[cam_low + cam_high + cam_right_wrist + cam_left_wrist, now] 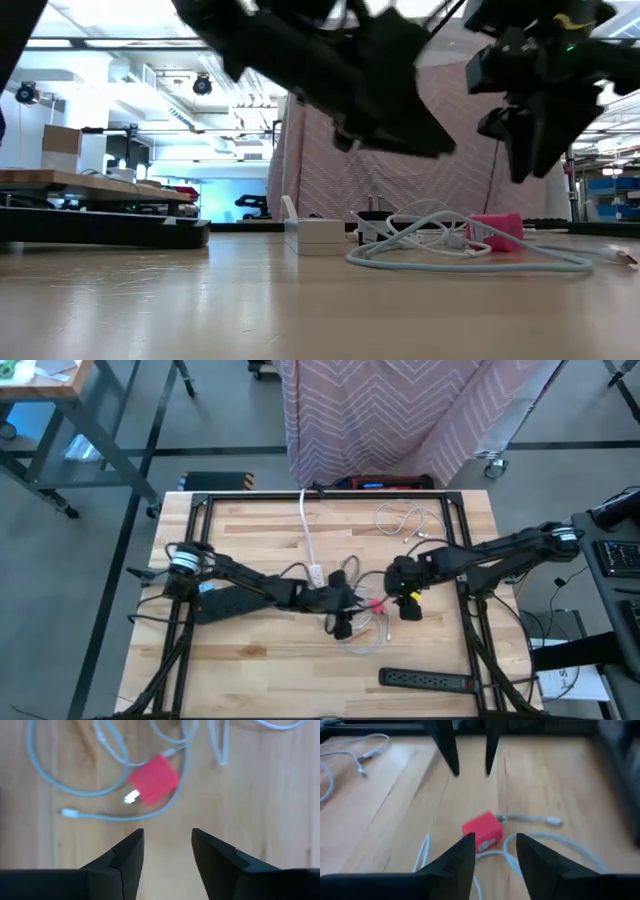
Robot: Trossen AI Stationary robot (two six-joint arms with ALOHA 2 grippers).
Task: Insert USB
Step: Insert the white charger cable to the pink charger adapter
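Note:
A red charger block lies on the wooden table between my two grippers, its metal prongs pointing sideways. A pale blue-white USB cable loops loosely around it. One cable end lies against the block's corner; whether it sits in the block I cannot tell. A free plug end rests on the wood. My left gripper is open just short of the block. My right gripper is open above the block, pointing steeply down. Neither touches anything.
A white power adapter stands just left of the block, its cord running to the far edge. A second white cable lies at the far right. A black power strip lies near the front right edge.

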